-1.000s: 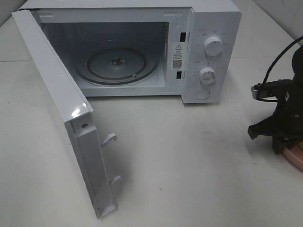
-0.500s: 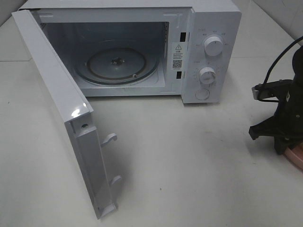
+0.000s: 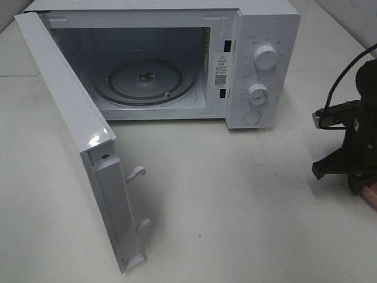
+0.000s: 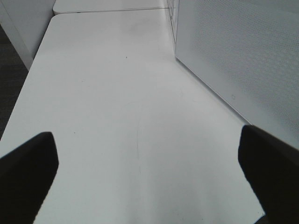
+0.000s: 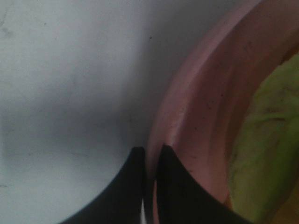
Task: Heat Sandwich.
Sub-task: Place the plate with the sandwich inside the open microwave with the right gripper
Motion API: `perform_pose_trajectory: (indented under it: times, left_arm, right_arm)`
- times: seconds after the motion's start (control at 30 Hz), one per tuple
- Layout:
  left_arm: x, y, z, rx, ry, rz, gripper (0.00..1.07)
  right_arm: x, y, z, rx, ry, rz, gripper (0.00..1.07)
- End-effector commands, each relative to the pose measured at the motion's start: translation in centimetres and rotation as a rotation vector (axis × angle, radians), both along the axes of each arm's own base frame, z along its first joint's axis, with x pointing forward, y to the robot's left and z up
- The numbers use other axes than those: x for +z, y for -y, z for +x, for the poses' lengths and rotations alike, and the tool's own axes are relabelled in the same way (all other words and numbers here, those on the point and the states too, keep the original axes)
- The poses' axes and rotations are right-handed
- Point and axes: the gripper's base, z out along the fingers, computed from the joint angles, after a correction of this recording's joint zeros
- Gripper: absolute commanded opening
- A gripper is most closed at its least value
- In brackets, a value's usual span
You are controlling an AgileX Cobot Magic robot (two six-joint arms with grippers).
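The sandwich [image 5: 266,135] shows only as a yellow-green patch lying on the round pink plate [image 5: 205,93]; it is hidden in the high view. My right gripper [image 5: 149,161] is shut on the plate's rim, one dark finger on each side of the edge. In the high view that gripper [image 3: 353,177] stands at the far right of the table, over a sliver of the pink plate [image 3: 371,194]. My left gripper [image 4: 149,177] hovers open over bare white tabletop, nothing between its fingers, and is out of the high view.
A white microwave [image 3: 265,23] stands at the back with its door [image 3: 76,130] swung wide open toward the front left. Its glass turntable [image 3: 144,79] lies bare inside. Two dials [image 3: 265,59] sit on its right panel. A black cable runs above the right arm.
The right gripper has drifted a little right and down in the high view, covering more of the pink plate. Its jaws have narrowed onto the rim. The left gripper stays open.
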Motion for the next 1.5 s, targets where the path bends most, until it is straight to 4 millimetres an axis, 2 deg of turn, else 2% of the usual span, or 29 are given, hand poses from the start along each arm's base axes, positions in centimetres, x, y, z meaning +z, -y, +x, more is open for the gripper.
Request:
perform_pose_trajectory:
  times: [0.03, 0.53, 0.67, 0.9, 1.5]
  left_arm:
    - [-0.1, 0.0, -0.4, 0.004, 0.029, -0.003, 1.04]
    - [-0.1, 0.0, -0.4, 0.004, 0.029, -0.003, 1.04]
    - [-0.1, 0.0, -0.4, 0.004, 0.029, -0.003, 1.04]
    - [-0.1, 0.0, -0.4, 0.004, 0.029, -0.003, 1.04]
    - [-0.1, 0.0, -0.4, 0.004, 0.029, -0.003, 1.04]
  right_arm:
    - [0.3, -0.4, -0.5, 0.004, -0.017, -0.039, 0.00]
    - [2.0, -2.1, -1.7, 0.063, -0.062, -0.117, 0.01]
    - [3.9, -2.8, -2.5, 0.082, -0.048, -0.134, 0.01]
    - [5.1, -3.7, -3.5, 0.115, -0.042, -0.146, 0.01]
    - [7.2, -6.4, -9.4, 0.271, -0.050, -0.186, 0.01]
